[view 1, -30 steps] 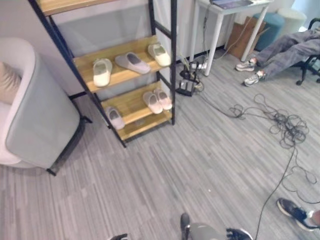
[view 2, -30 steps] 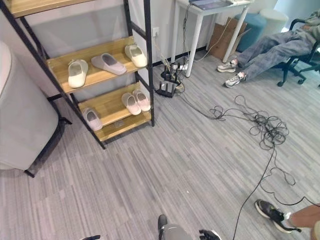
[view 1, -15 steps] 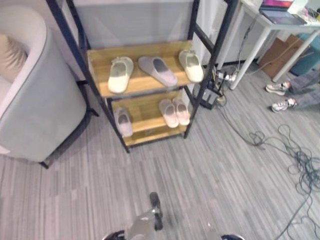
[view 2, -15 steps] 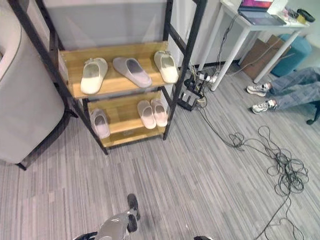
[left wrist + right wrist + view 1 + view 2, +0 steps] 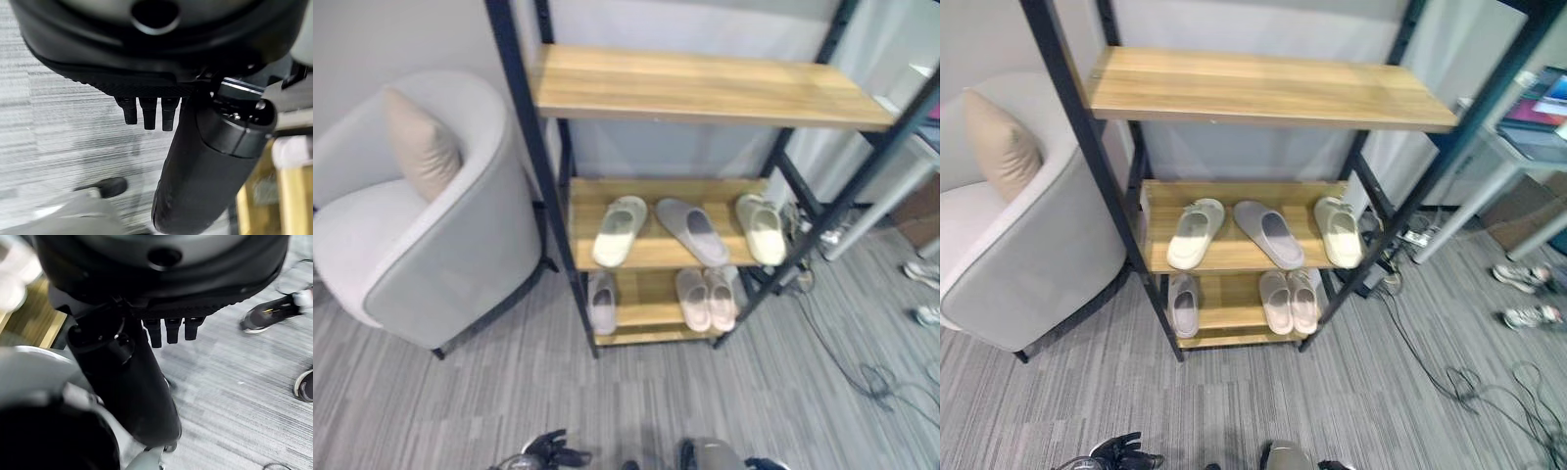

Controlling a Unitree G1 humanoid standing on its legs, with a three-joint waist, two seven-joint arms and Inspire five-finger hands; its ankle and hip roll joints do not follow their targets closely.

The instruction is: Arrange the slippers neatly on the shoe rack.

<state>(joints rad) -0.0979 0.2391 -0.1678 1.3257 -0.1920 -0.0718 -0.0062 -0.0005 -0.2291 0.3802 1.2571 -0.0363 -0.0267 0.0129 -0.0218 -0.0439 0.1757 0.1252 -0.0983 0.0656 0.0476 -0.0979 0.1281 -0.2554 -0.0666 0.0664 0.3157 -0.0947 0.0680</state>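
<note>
Standing against the wall, the shoe rack [image 5: 705,88] is the biggest thing; a pale armchair [image 5: 421,245] sits just beside it, a beige cushion [image 5: 416,147] propped on its seat. On the rack's middle shelf lie a cream slipper [image 5: 618,230], a grey slipper [image 5: 692,230] skewed across the board, and another cream slipper [image 5: 762,227]. Its lowest shelf holds a lone pinkish slipper [image 5: 601,302] and a pinkish pair [image 5: 706,299] side by side. These look soft, light and squashy, so taking one across its closed toe upper should do. Well short of the rack, the left hand [image 5: 146,110] and right hand [image 5: 171,330] hang slack-fingered, holding nothing.
</note>
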